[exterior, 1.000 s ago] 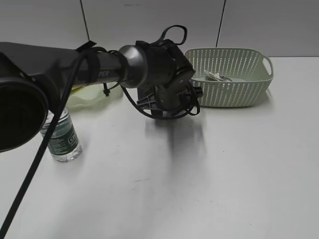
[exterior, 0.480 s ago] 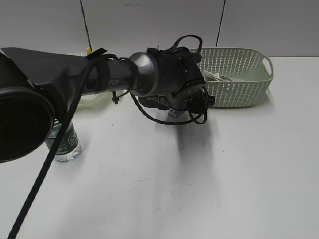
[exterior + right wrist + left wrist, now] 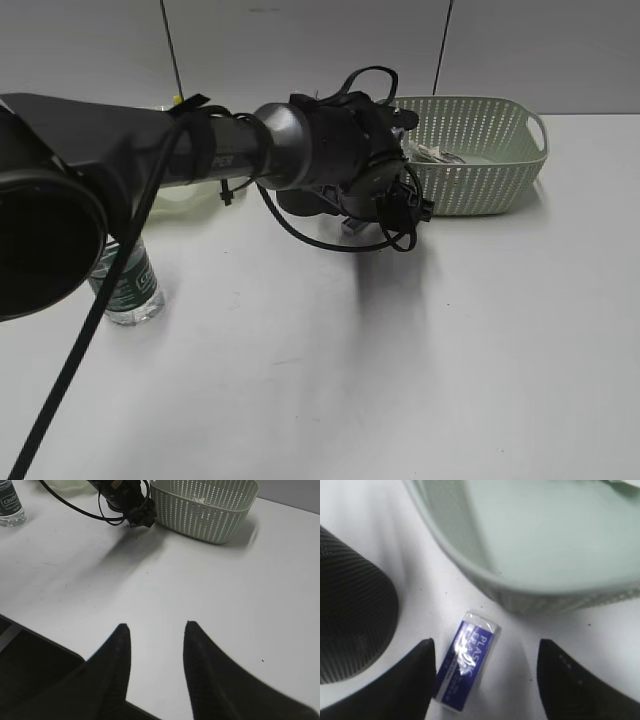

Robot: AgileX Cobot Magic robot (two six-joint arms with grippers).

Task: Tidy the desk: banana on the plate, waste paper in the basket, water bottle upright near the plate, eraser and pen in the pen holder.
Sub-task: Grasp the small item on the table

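Note:
My left gripper (image 3: 486, 647) is open, low over the desk (image 3: 530, 680). The eraser (image 3: 466, 666), white in a blue printed sleeve, lies flat between its fingertips, close to the left one. The black mesh pen holder (image 3: 350, 605) stands just left of it, and the sage-green basket (image 3: 545, 555) just beyond. In the exterior view the left arm (image 3: 330, 160) hides its gripper and the pen holder. The basket (image 3: 470, 150) holds the waste paper (image 3: 432, 152). The water bottle (image 3: 125, 280) stands upright at the left. My right gripper (image 3: 155, 626) is open and empty. No pen shows.
The pale green plate (image 3: 185, 198) shows only in part behind the left arm, and only the banana's yellow tip shows above the arm. The right wrist view shows the basket (image 3: 205, 505), the bottle (image 3: 10, 505) and the desk's front edge (image 3: 45, 635) at lower left.
The left arm has swung to the right towards the basket and now hangs beside the basket's left end. The bottle and basket have not moved.

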